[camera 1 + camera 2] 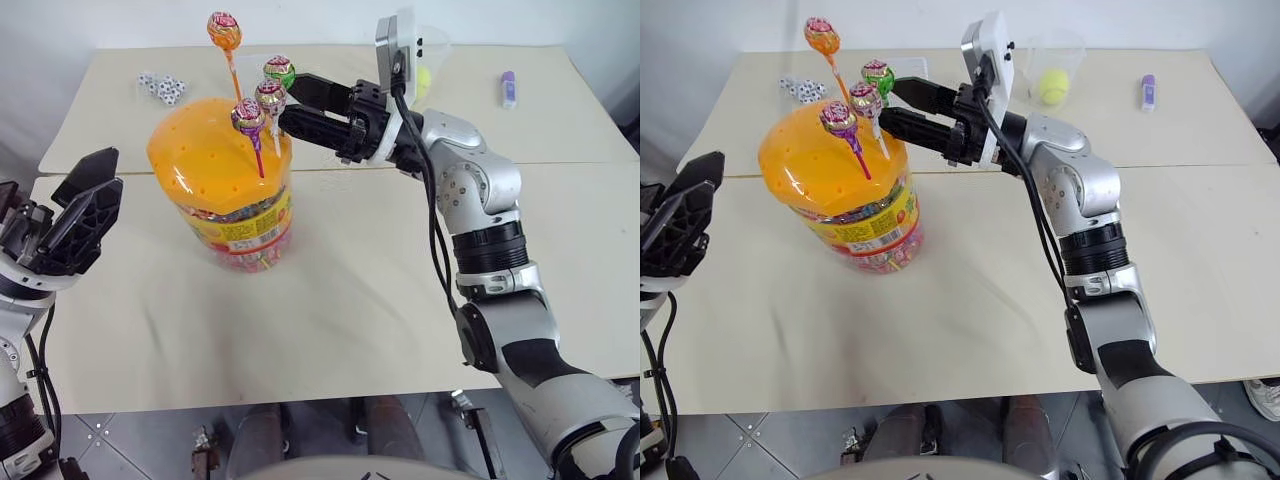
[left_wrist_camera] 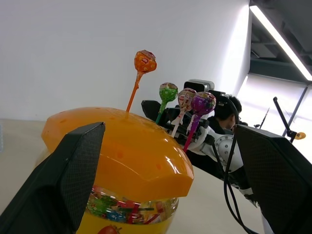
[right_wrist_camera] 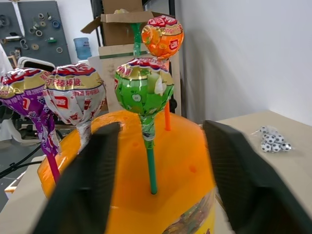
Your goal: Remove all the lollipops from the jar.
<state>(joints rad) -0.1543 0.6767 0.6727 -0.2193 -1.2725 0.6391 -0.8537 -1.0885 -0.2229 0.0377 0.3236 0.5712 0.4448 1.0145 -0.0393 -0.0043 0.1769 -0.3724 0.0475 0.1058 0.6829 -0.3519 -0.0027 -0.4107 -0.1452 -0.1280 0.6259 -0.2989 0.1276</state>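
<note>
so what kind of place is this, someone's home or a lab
Most likely a workshop or robotics lab: a pegboard hung with tools, stacked cardboard boxes, and plain beige tables set against bare white walls.

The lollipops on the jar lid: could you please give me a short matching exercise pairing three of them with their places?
1. orange lollipop
2. green lollipop
3. purple lollipop

A. between the open right tool's fingers
B. standing tallest of the four
C. nearest the camera in the head views, on a purple stick

Pairs: 1-B, 2-A, 3-C

Beige table (image 1: pixel 380 300) with jar (image 1: pixel 235 215), clear cup (image 1: pixel 1055 60), small patterned balls (image 1: pixel 161 88), purple item (image 1: pixel 508 88).
</note>
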